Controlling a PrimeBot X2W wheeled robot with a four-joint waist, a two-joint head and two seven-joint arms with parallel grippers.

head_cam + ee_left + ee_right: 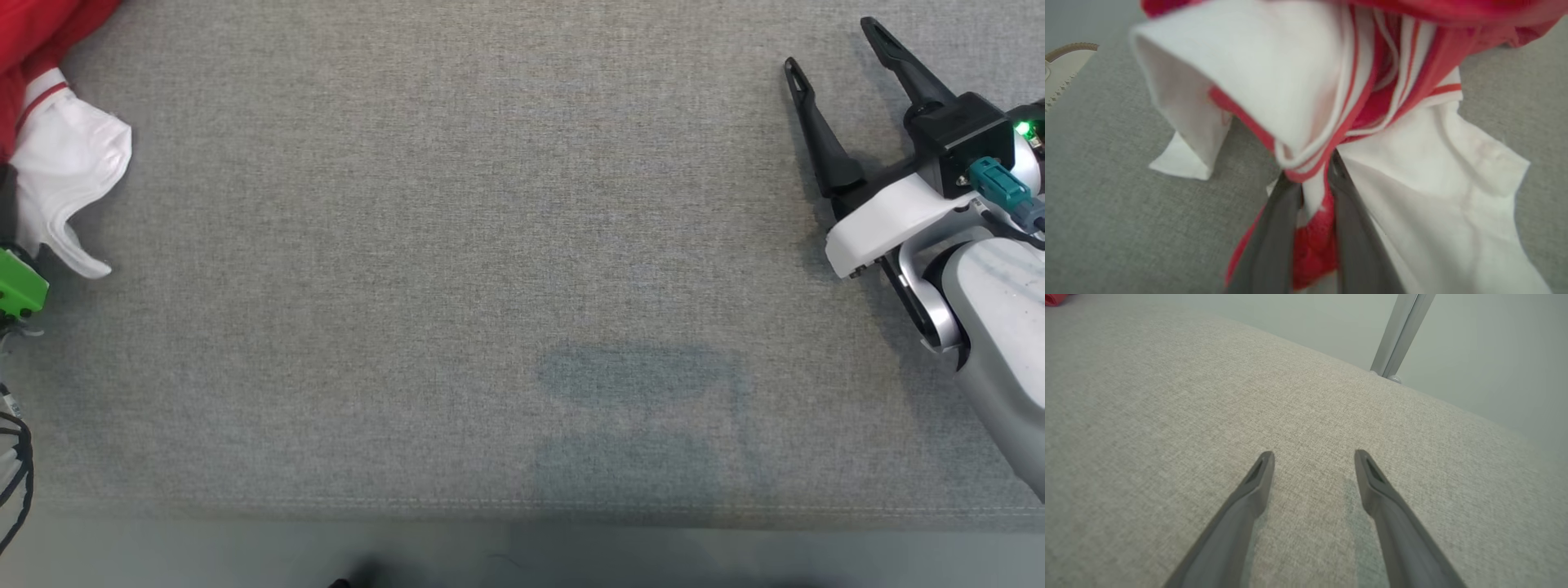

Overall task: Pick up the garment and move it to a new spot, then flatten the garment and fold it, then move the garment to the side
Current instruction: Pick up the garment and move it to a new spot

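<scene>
One crumpled red-and-white garment (1412, 183) in the slim left claw (1312, 173).

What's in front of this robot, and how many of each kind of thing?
1 garment, red and white
2 claws: left claw shut on the garment, right claw open
Total: 3
</scene>
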